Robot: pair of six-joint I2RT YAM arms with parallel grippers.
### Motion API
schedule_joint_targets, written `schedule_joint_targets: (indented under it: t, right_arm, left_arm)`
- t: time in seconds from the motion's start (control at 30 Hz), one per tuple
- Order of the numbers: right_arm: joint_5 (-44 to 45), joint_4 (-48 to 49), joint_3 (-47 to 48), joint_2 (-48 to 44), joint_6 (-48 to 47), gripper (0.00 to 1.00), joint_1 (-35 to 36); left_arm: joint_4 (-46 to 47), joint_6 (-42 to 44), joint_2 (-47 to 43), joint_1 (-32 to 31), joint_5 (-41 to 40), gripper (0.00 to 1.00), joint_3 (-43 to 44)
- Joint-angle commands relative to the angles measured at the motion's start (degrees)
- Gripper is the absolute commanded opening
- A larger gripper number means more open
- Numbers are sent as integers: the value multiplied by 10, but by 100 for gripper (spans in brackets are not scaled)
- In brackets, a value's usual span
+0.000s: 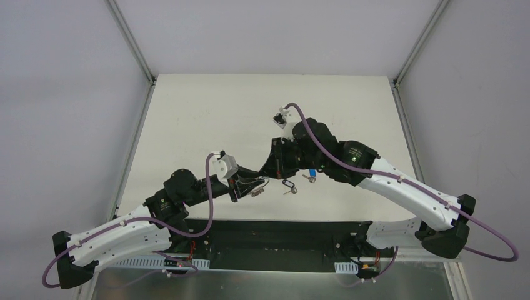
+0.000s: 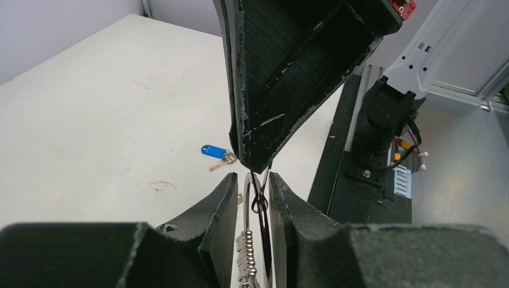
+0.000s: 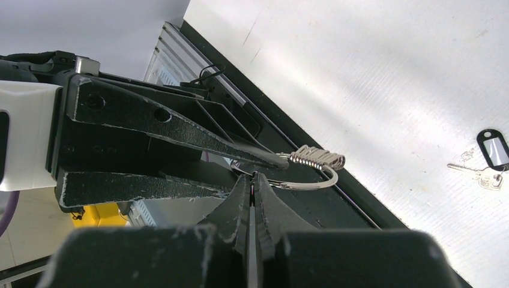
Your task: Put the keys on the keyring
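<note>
Keyring (image 3: pixel 317 158), at mid-frame, is between the closing fingers of the left gripper (image 2: pixel 252 180). The right gripper (image 3: pixel 252 177) is fully closed, its tips touching the wire. The blue key (image 2: pixel 211 150) and black key (image 3: pixel 493 146) are left lying on the table (image 1: pixel 206 112), right of centre.

The keyring (image 3: pixel 317 158) is being seen as thin, bright silver metal wire, glossy and ribbed along its coiled section. The left tool (image 2: pixel 252 178) and the right tool (image 3: pixel 252 177) are being shown as matt black plastic, rough and finely layered, with edges worn whitish. The blue key (image 2: pixel 212 150) is being displayed with a glossy plastic head and a silvery metal blade, the black key (image 3: pixel 492 147) with a dark plastic head. The counter (image 2: pixel 90 108) is being presented as matt off-white and faintly scuffed.
</note>
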Motion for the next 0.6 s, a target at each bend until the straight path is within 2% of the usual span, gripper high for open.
schedule_joint_targets:
  t: [0.0,0.2,0.3,0.57]
  right_arm:
    - [5,11,32,0,-8,0,7]
    - [5,11,32,0,-9,0,9]
    - [6,12,32,-1,-9,0,9]
    - [10,14,25,-11,-9,0,11]
  left_arm:
    - [40,1,1,0,-6,24,22]
    - [50,0,8,0,-5,21,23]
    - [50,2,16,0,0,0,25]
    - [27,-2,26,0,-45,0,29]
